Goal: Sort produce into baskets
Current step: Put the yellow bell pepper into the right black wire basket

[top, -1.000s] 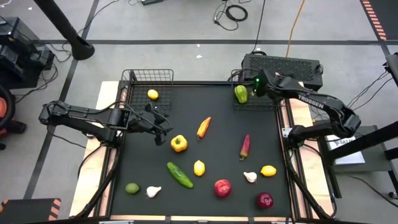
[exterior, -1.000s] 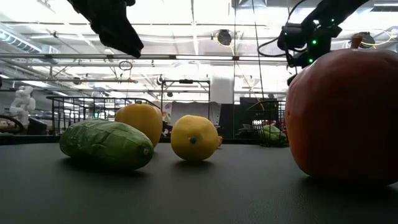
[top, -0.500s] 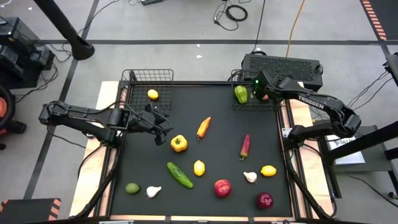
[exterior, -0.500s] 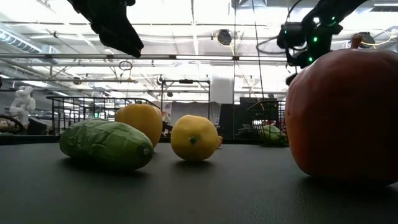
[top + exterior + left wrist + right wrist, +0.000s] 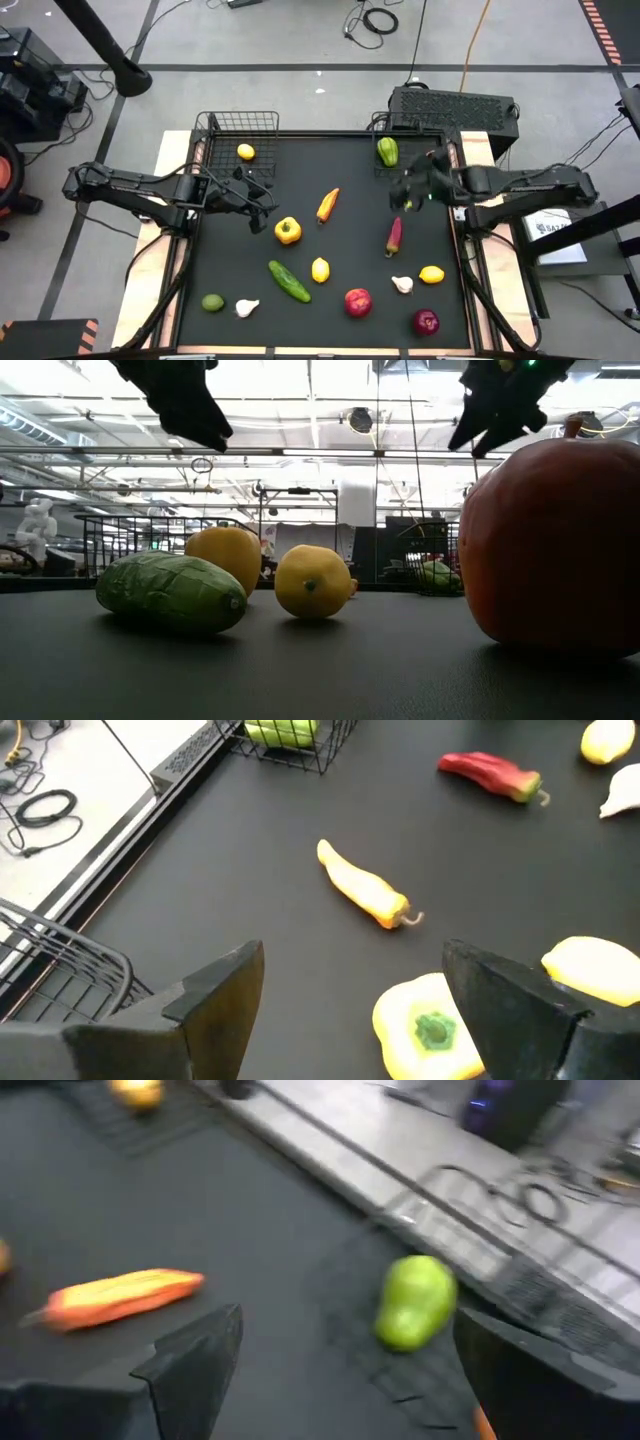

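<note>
The produce lies scattered on the black mat. My left gripper (image 5: pixel 265 197) (image 5: pixel 352 960) hovers open just left of a yellow pepper (image 5: pixel 287 230) (image 5: pixel 430 1035), holding nothing. My right gripper (image 5: pixel 400 193) (image 5: pixel 348 1325) hangs open and empty over the mat's right half, beyond the far end of a red chili (image 5: pixel 394 236). A green pepper (image 5: pixel 387 151) (image 5: pixel 415 1300) sits in the right basket (image 5: pixel 412 170) at the far right corner. A lemon (image 5: pixel 245 152) lies in the left basket (image 5: pixel 238 125) at the far left.
On the mat lie an orange pepper (image 5: pixel 327 204), a cucumber (image 5: pixel 289 280), two lemons (image 5: pixel 320 270) (image 5: pixel 431 274), two garlic bulbs (image 5: pixel 402 284) (image 5: pixel 246 307), a lime (image 5: pixel 212 302), a red apple and a red onion (image 5: pixel 357 302) (image 5: pixel 425 322). A black perforated box (image 5: pixel 455 105) stands behind the right basket.
My right gripper has swung away from the right basket toward the table's near edge and a little up, turning as it went, and now hangs over the mat. The green pepper has stayed in the basket.
</note>
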Controlling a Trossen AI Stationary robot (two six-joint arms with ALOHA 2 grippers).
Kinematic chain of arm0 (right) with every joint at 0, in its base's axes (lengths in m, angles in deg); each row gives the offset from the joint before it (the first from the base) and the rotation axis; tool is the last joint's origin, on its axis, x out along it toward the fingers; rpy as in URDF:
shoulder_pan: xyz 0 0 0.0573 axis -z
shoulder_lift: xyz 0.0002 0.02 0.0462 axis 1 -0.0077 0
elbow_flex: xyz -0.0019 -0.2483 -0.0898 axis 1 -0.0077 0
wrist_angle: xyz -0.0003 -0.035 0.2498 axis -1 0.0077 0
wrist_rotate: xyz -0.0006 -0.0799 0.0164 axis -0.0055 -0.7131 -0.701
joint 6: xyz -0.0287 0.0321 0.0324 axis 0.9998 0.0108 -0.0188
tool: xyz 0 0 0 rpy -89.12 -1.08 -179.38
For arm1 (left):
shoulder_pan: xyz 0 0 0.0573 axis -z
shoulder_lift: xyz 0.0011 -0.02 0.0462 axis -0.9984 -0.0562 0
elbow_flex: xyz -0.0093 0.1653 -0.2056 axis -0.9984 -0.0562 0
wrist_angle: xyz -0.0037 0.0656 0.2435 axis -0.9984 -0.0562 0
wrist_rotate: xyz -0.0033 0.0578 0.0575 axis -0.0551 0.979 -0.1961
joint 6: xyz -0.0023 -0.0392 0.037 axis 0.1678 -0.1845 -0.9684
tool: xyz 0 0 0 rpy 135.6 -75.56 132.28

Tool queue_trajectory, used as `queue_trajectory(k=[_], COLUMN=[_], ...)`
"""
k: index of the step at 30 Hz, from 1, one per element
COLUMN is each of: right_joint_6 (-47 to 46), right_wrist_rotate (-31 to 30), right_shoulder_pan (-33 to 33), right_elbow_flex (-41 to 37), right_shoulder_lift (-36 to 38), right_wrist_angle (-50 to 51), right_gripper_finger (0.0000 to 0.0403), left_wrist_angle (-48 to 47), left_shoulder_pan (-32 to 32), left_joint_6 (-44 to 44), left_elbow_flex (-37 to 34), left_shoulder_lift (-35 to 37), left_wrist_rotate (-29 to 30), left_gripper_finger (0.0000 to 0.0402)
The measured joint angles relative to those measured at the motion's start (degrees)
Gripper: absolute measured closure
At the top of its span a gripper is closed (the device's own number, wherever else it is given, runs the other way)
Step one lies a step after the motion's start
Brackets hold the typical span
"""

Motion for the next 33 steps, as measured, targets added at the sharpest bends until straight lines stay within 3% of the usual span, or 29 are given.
queue_trajectory(k=[4,10,16,20,27,33], right_joint_6=[0.4,6.5,11.0,11.7,11.9,12.4], right_wrist_rotate=[0.0,0.0,5.7,8.6,8.7,8.7], right_shoulder_pan=[-7.1,-12.4,-13.4,-13.4,-13.4,-13.4], right_elbow_flex=[0.0,0.0,0.0,0.0,0.0,0.0], right_shoulder_lift=[-3.8,-12.2,-19.3,-21.8,-22.4,-22.4], right_wrist_angle=[-2.3,-7.7,-12.4,-12.5,-12.7,-12.7], right_gripper_finger=[0.0051,0.0051,0.0051,0.0051,0.0051,0.0051], left_wrist_angle=[0.5,0.6,1.6,2.1,4.6,4.7], left_shoulder_pan=[0.6,2.9,5.7,6.2,6.1,6.0], left_joint_6=[1.3,2.6,2.7,2.7,4.7,5.5], left_elbow_flex=[0.0,0.0,0.0,0.0,0.0,0.0], left_shoulder_lift=[0.0,-0.8,-6.2,-11.0,-16.7,-16.9], left_wrist_rotate=[-0.2,-0.2,-0.6,-4.9,-6.3,-3.5], left_gripper_finger=[0.0091,0.0091,0.0091,0.0091,0.0091,0.0092])
